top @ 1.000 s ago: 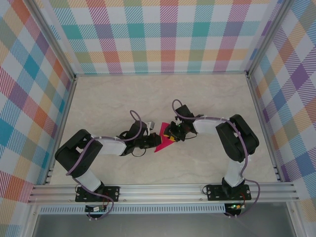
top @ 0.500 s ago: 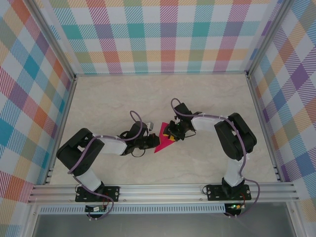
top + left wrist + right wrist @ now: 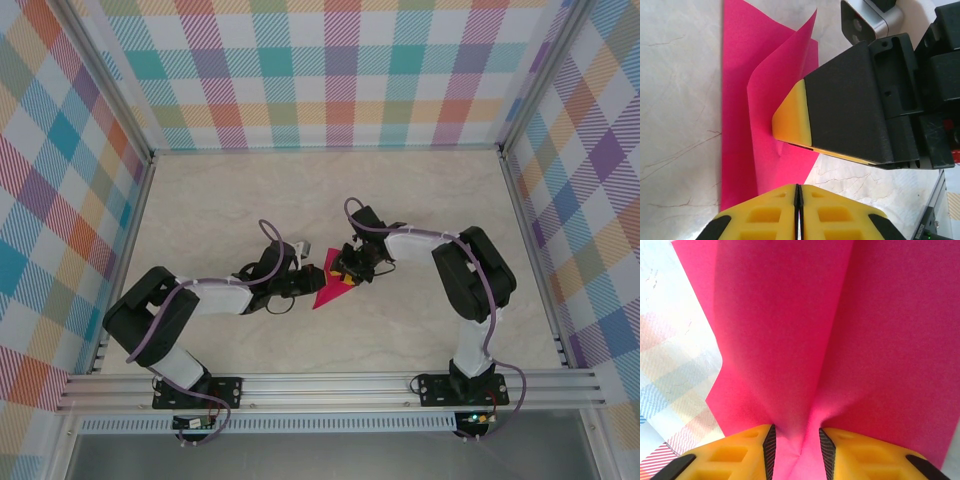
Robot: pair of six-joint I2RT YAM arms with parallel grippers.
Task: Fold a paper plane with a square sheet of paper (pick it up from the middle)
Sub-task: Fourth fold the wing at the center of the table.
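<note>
The square sheet of paper [image 3: 328,285] is a creased magenta-pink pointed shape lying mid-table between both arms. In the left wrist view the paper [image 3: 755,80] lies flat with one flap curling up against my right gripper's yellow fingertip [image 3: 792,117], which presses on it. My right gripper [image 3: 797,445] is closed part-way, and a raised fold of the paper [image 3: 790,315] is bunched between its pads. From the left, my left gripper [image 3: 798,189] has its pads pressed together, with its tips at the paper's near edge. In the top view the two grippers [image 3: 303,283] [image 3: 348,268] face each other across the sheet.
The marble-patterned tabletop [image 3: 250,200] is walled by plaid panels on three sides. An aluminium rail [image 3: 330,385] carrying both arm bases runs along the near edge. Open tabletop lies behind and beside the arms.
The left arm's elbow has swung left and its gripper has edged toward the paper. The right gripper has stayed still. The paper stays in place.
</note>
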